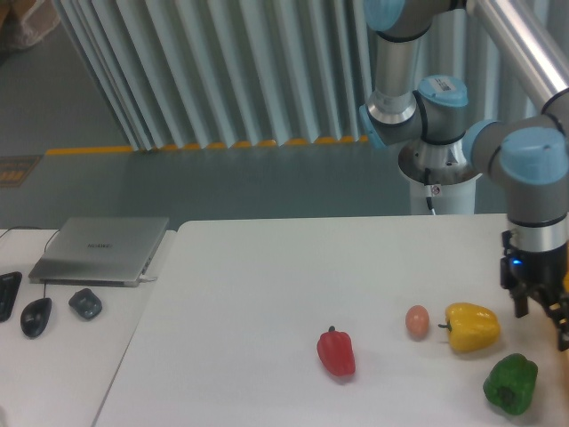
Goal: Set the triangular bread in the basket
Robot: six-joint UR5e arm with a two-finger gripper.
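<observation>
Right now my pincer (542,322) hangs well above the right edge of the worktop (267,294), just beside the yellow pepper (472,326) and above the green pepper (510,383); its fingers are parted and not closed on anything. Neither the triangular bread nor the basket shows clearly from this camera, so I judge I should confirm both before any move. Doing this well means steering clear of the peppers and the small egg (417,321).
</observation>
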